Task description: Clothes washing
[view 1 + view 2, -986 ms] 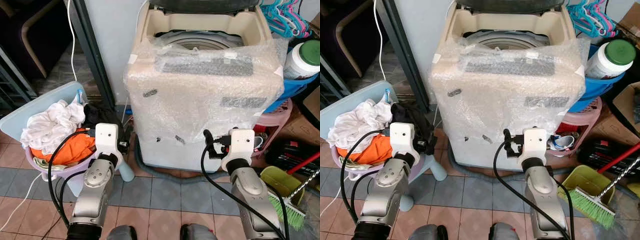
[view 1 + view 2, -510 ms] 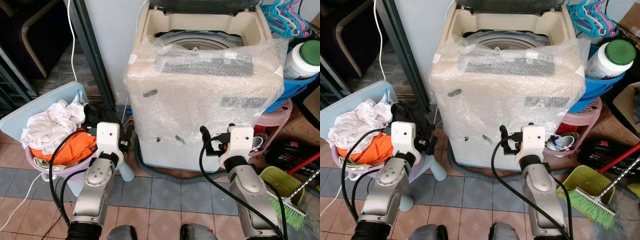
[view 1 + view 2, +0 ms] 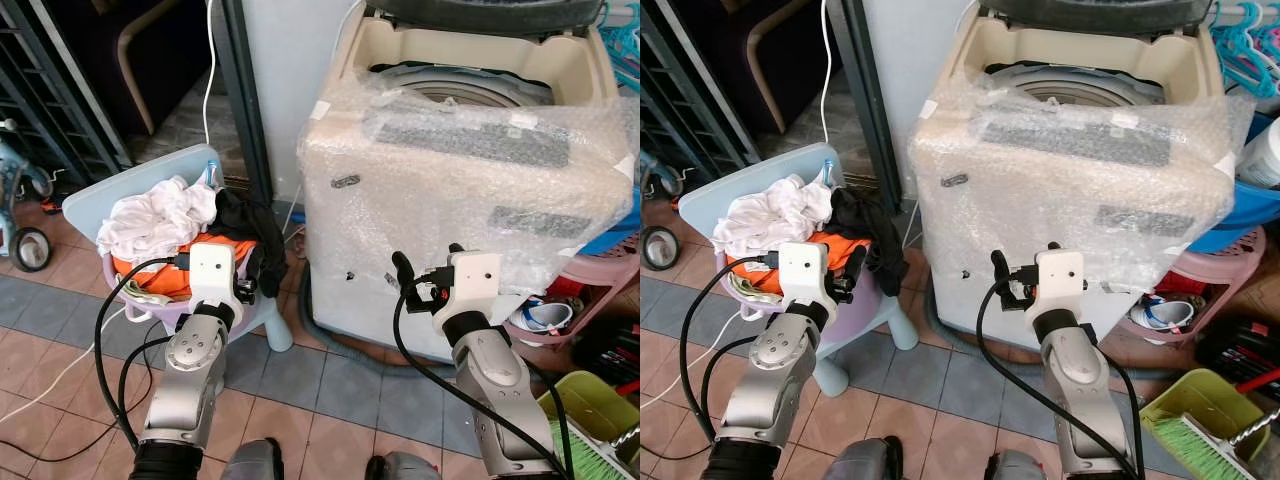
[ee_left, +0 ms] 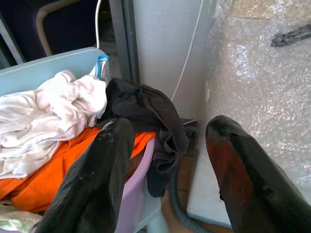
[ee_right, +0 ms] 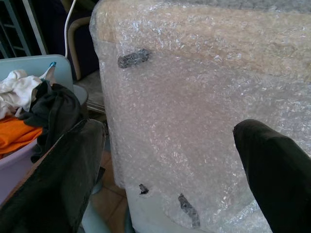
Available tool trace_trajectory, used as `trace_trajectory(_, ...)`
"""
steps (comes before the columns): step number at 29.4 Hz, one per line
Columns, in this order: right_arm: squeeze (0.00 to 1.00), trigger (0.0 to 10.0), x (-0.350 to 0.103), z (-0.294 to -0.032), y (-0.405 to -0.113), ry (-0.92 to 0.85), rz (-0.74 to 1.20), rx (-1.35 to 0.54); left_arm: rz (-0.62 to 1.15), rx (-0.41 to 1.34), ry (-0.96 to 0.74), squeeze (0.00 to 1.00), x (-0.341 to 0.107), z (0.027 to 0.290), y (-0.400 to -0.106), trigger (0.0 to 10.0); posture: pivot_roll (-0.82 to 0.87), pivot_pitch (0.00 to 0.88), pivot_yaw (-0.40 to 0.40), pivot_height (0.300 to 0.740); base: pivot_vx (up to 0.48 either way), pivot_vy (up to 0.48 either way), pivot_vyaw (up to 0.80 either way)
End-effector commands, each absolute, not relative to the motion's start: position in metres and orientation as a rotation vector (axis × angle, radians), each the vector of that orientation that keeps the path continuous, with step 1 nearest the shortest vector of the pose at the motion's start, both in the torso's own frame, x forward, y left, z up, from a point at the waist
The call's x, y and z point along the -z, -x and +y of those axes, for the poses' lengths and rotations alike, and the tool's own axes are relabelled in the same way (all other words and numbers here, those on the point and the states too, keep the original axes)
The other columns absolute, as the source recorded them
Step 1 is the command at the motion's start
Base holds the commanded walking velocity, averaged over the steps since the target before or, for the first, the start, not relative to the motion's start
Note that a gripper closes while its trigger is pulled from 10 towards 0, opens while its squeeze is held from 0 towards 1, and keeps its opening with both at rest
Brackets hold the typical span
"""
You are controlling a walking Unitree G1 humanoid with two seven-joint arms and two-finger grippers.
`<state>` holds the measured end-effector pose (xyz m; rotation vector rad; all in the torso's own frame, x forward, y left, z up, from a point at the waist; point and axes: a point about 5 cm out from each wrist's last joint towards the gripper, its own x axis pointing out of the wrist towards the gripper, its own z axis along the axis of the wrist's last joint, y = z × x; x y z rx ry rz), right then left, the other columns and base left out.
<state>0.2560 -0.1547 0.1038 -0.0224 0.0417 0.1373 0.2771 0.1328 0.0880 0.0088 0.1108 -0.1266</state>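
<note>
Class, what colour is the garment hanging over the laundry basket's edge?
Black garment, clearest in the left wrist view.

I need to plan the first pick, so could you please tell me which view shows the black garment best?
The left wrist view: the black garment sits large and sharp, draped over the purple basket rim. Both eye views show it smaller beside the washing machine. The right wrist view catches it partly behind a finger.

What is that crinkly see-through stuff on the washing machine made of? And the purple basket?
The wrap looks like clear plastic bubble wrap: little round bubbles and shiny glints all over it. The purple basket seems to be smooth hard plastic, going by its even, slightly glossy rim. The washing machine under the wrap looks like cream plastic.
</note>
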Motion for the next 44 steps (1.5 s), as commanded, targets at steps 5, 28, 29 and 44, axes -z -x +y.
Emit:
trace_trajectory(5, 0.00, 10.0, -0.1105, -0.1489, -0.2579, 0.010, 0.017, -0.178, 0.120, 0.118, -0.021, 0.00, -0.0861, 0.1353, -0.2778, 10.0, -0.11, 0.075, 0.045, 0.740, 0.000, 0.000, 0.80)
trace_trajectory(28, 0.00, 10.0, -0.1118, -0.1429, -0.2604, 0.039, 0.004, -0.230, 0.111, 0.119, -0.017, 0.00, -0.0865, 0.1353, -0.2773, 10.0, -0.10, 0.086, 0.042, 0.740, 0.160, 0.328, 0.52)
trace_trajectory(29, 0.00, 10.0, -0.1118, -0.1427, -0.2609, 0.028, 0.005, -0.225, 0.110, 0.122, -0.015, 0.00, -0.0865, 0.1351, -0.2773, 10.0, -0.10, 0.086, 0.042, 0.740, 0.442, 0.000, 0.80)
trace_trajectory(44, 0.00, 10.0, -0.1137, -0.1418, -0.2643, 0.032, 0.000, -0.223, 0.125, 0.114, -0.035, 0.00, -0.0856, 0.1353, -0.2793, 10.0, -0.10, 0.097, 0.039, 0.740, 0.464, 0.000, 0.00)
